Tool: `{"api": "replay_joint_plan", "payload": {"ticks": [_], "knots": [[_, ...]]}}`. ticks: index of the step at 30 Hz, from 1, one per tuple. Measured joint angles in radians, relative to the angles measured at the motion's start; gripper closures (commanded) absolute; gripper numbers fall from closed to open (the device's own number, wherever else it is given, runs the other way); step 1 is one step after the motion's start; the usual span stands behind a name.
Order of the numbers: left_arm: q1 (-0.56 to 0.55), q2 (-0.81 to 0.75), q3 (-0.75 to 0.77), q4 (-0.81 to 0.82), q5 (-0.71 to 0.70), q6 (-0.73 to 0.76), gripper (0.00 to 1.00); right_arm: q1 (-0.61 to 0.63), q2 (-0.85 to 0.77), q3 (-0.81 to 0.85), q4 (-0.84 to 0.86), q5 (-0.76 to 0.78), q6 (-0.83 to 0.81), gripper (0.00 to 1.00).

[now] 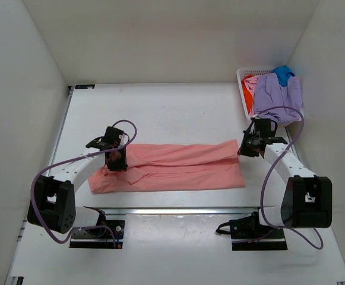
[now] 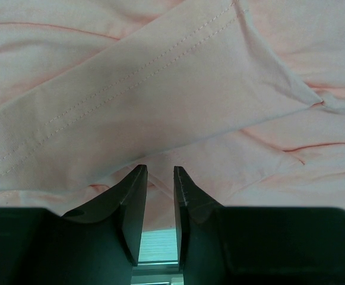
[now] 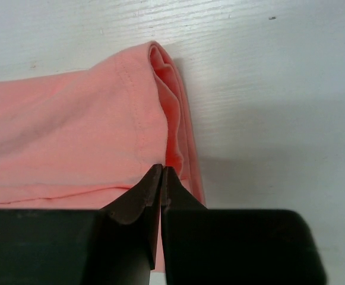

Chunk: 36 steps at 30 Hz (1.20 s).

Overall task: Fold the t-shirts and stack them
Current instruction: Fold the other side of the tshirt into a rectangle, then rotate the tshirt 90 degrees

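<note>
A salmon-pink t-shirt (image 1: 172, 169) lies folded lengthwise in a long strip across the middle of the table. My left gripper (image 1: 116, 157) hovers over its left part, near a sleeve. In the left wrist view the left gripper (image 2: 158, 171) has a narrow gap between the jaws, with nothing in it, and pink cloth (image 2: 160, 89) beyond the tips. My right gripper (image 1: 247, 146) is at the shirt's far right corner. In the right wrist view the right gripper (image 3: 162, 169) is shut on the bunched hem (image 3: 171, 119).
A white lattice basket (image 1: 243, 74) stands at the back right. A lavender shirt (image 1: 279, 98) hangs over its rim, with bright blue (image 1: 283, 73) and orange-red (image 1: 249, 102) cloth inside. White walls enclose the table. A metal rail (image 1: 178, 209) runs along the front.
</note>
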Motion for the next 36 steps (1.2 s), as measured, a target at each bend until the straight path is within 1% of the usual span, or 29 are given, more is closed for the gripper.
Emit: {"api": "replay_joint_plan", "payload": {"ticks": [3,6,11,12,13,14,15,16,18,20,25,27,30,31,34,36], "knots": [[0.000,0.000,-0.002,-0.001,0.000,0.000,0.65,-0.010,-0.026,-0.026,-0.005,-0.011,0.000,1.00],[0.000,-0.002,-0.003,-0.001,0.000,0.000,0.64,-0.024,-0.029,-0.053,-0.029,-0.016,0.000,1.00],[0.000,-0.002,-0.004,-0.001,0.000,0.000,0.63,-0.039,-0.040,-0.057,-0.066,-0.025,0.000,1.00],[0.000,-0.003,-0.005,-0.001,0.000,0.000,0.63,-0.042,-0.045,-0.057,-0.070,-0.028,-0.001,0.93],[0.000,-0.003,-0.006,0.000,0.000,-0.001,0.64,-0.046,-0.053,-0.057,-0.076,-0.032,-0.002,0.81],[-0.002,-0.003,-0.008,0.000,0.000,-0.003,0.64,-0.048,-0.059,-0.057,-0.082,-0.031,-0.002,0.74],[-0.003,-0.003,-0.011,0.000,0.000,-0.006,0.63,-0.050,-0.066,-0.057,-0.089,-0.031,-0.007,0.63],[-0.006,-0.002,-0.013,0.000,0.000,-0.008,0.63,-0.049,-0.071,-0.056,-0.095,-0.027,-0.015,0.60],[-0.018,0.000,-0.016,0.002,-0.002,-0.014,0.63,-0.041,-0.076,-0.053,-0.100,-0.019,-0.027,0.61],[-0.034,0.009,-0.019,0.008,-0.005,-0.023,0.64,-0.029,-0.076,-0.041,-0.104,-0.013,-0.042,0.68],[-0.058,0.060,-0.045,0.046,-0.031,-0.067,0.65,0.023,-0.040,0.022,-0.061,-0.028,-0.072,0.76],[-0.064,0.089,-0.049,0.061,-0.049,-0.093,0.65,0.046,0.005,0.053,-0.027,-0.034,-0.080,0.79],[-0.069,0.109,-0.040,0.074,-0.074,-0.130,0.64,0.070,0.083,0.082,0.024,-0.046,-0.089,0.87],[-0.070,0.118,-0.032,0.072,-0.079,-0.138,0.64,0.077,0.113,0.091,0.034,-0.050,-0.092,0.88],[-0.068,0.171,0.014,0.072,-0.097,-0.154,0.64,0.094,0.209,0.119,0.040,-0.048,-0.093,0.94],[-0.062,0.229,0.072,0.069,-0.109,-0.155,0.65,0.097,0.261,0.126,0.042,-0.036,-0.085,0.96]]}}
